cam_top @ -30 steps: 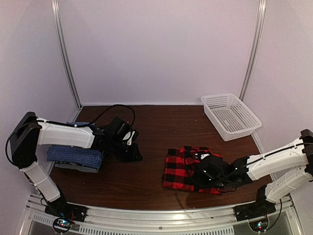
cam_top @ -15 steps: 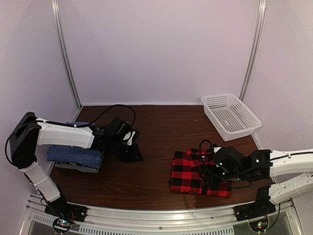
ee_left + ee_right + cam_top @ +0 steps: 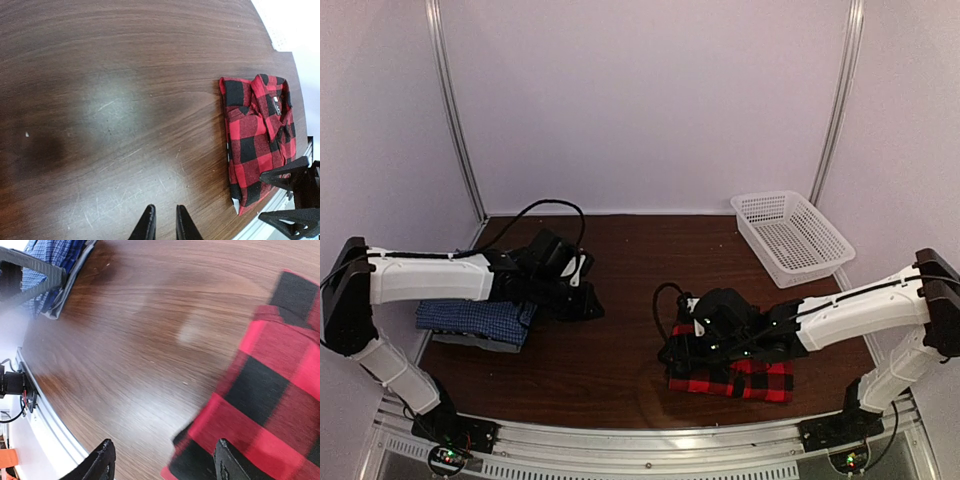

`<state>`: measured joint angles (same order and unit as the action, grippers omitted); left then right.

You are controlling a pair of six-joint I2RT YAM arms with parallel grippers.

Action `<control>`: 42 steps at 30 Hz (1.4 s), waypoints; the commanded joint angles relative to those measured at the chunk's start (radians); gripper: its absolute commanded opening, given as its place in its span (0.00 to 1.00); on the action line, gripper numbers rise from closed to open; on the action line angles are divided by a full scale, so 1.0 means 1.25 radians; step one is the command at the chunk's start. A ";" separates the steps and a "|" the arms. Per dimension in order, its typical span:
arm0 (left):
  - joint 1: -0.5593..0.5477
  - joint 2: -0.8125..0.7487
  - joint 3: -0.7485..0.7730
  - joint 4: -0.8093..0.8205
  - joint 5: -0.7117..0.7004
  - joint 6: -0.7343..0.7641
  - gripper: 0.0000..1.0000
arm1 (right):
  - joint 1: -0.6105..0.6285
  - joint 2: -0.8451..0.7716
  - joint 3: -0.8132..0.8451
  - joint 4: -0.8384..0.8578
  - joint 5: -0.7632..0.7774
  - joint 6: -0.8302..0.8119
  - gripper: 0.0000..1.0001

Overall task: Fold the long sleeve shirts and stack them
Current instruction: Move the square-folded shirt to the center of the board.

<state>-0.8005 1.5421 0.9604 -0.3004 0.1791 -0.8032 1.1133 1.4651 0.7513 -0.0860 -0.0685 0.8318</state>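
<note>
**Ann:** What are the right fingers (image 3: pixel 102 462) doing?

**Ben:** They are spread wide and pinch nothing. The edge of the red-and-black plaid cloth shirt (image 3: pixel 280 390) lies just under the gap between them.

**Ann:** And the left fingers (image 3: pixel 147 227)?

**Ben:** They are pressed nearly together, with nothing in them. They hang over the bare dark brown wooden surface (image 3: pixel 640 250), beside the blue fine-checked cloth shirt (image 3: pixel 470 320).

**Ann:** Where do the shirts lie?

**Ben:** Seen from above, the plaid one is a small folded block at about 5 o'clock on the surface. The blue one is folded too, at about 8 o'clock, with a grey folded cloth (image 3: pixel 490 343) under it. The white plastic mesh basket (image 3: pixel 790 235) sits at 2 o'clock, well apart.

**Ann:** So which step is it?

**Ben:** I think the folding is done and stacking comes now. The right fingers need to go down and squeeze all the layers at that edge. Then they need to carry the block toward 9 o'clock, onto the blue one. If they grab only the top layer, it may fall open.
</note>
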 commanded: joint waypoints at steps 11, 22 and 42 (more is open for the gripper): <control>0.070 -0.165 0.010 -0.252 -0.328 -0.020 0.28 | 0.008 0.211 0.190 0.158 -0.092 -0.063 0.70; 0.014 -0.092 0.069 -0.336 -0.410 0.045 0.33 | -0.019 0.275 0.234 0.182 -0.092 -0.060 0.71; 0.026 0.412 0.382 -0.503 -0.688 0.070 0.33 | -0.079 -0.144 0.001 0.088 0.081 -0.045 0.72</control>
<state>-0.7883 1.9999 1.3888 -0.8558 -0.5720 -0.7330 1.0206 1.3670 0.7876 0.0772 -0.0437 0.7666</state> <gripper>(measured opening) 0.330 0.716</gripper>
